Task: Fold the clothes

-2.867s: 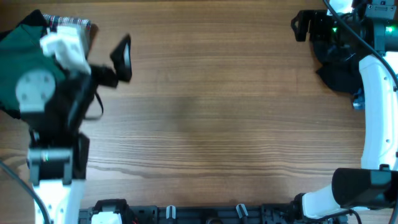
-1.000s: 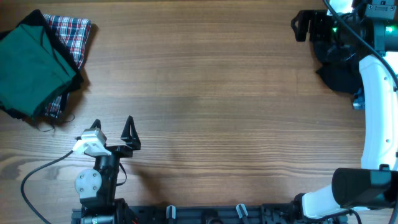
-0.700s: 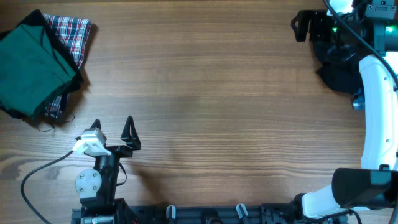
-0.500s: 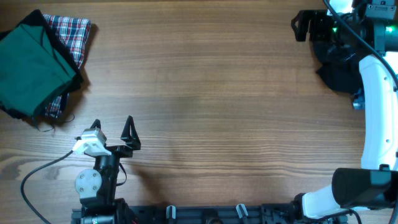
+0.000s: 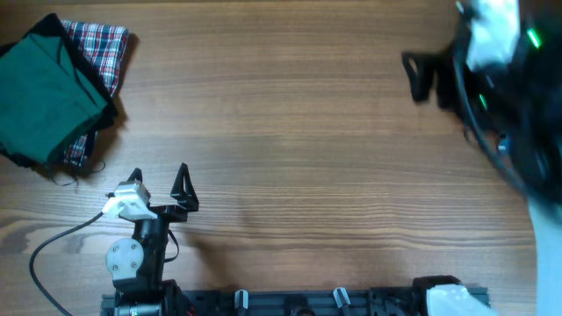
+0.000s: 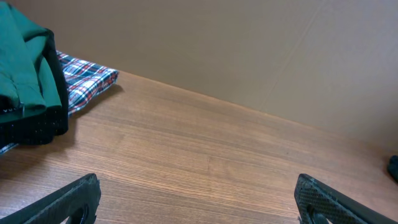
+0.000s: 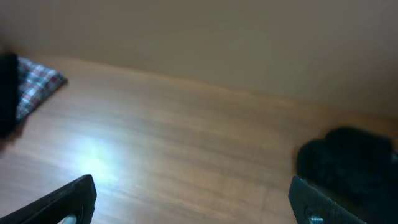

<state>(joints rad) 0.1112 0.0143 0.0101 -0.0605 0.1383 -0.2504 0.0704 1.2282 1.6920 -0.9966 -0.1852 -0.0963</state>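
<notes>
Two tools both standing wide open, gripping nothing. Left tool (image 5: 159,172) sitting at near-left edge of surface (image 5: 290,149), pointing toward far edge. Dark-green garment (image 5: 44,96) lying folded at far-left corner, overlapping plaid cloth (image 5: 104,44), thin cord ends (image 5: 70,174) trailing off its near side. Right tool (image 7: 191,186) showing blurred near far-right corner. Judging fold as loose or unfinished: pinching green layer only, taking corners rather than cords, dragging garment to bare middle before flattening, avoiding snagging plaid beneath.
</notes>
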